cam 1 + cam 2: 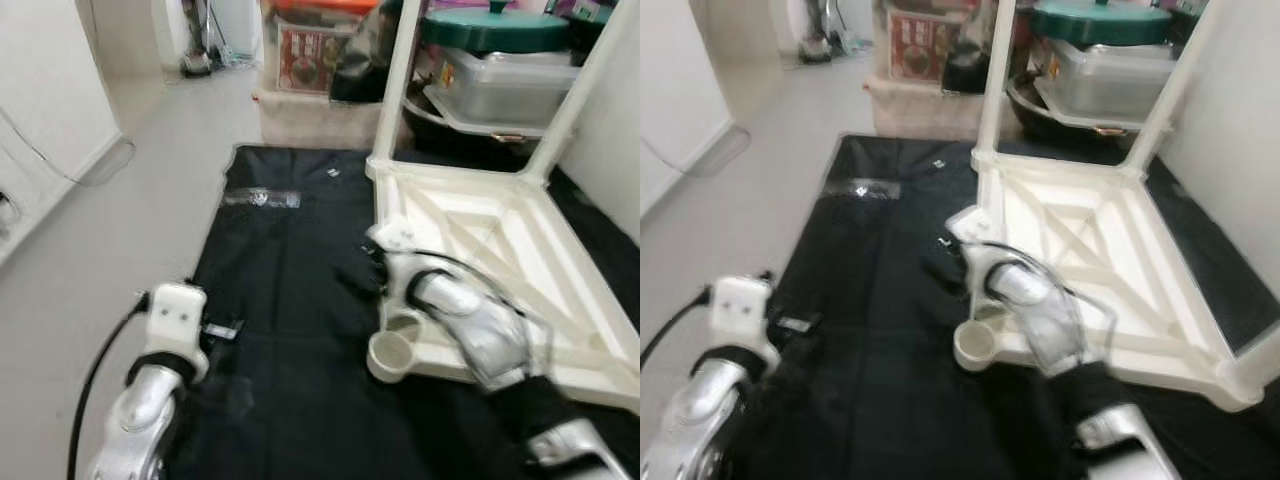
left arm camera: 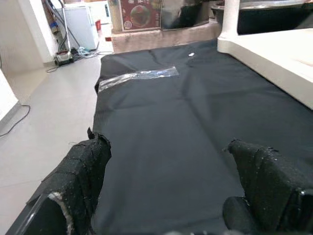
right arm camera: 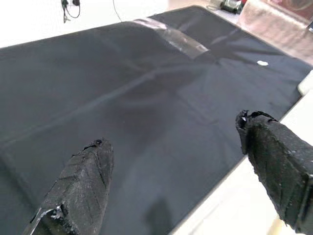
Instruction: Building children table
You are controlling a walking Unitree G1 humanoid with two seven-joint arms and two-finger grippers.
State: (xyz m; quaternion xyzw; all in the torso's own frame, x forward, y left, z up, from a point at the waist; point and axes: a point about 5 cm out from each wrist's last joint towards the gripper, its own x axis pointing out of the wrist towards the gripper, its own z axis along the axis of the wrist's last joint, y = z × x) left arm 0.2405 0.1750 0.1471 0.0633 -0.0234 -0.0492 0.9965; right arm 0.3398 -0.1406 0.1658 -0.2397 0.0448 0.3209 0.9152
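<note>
Two legs (image 1: 395,85) stand upright on the far corners of the white children table (image 1: 500,250), which lies upside down on the black cloth (image 1: 290,300), its ribbed underside facing up. A round empty socket (image 1: 390,355) sits at the table's near corner, the one closest to the robot, and the table's near edge runs away from it toward the right. The right gripper (image 3: 181,181) hovers just beside the left side of the table, over the cloth and next to the table's edge; in the right wrist view its two black fingers (image 3: 80,188) are spread wide with nothing between them, the black cloth lying under the gap and the pale table edge (image 3: 230,205) beneath one finger. The silver right arm (image 1: 480,330) reaches across the table's near corner, passing over the socket area.

The left gripper (image 2: 171,196) hangs over the cloth well apart from the table, on the side away from it, and its fingers (image 2: 83,171) are likewise parted and empty. A clear plastic strip (image 1: 262,198) lies flat on the cloth, beyond the left gripper and apart from the table's far corner, and a small white speck (image 1: 333,172) rests on the cloth nearer that corner. Behind the table's far edge stand a grey plastic tub (image 1: 505,85) with a green lid (image 1: 495,28) on top and a printed box (image 1: 305,55) on a pale step.
</note>
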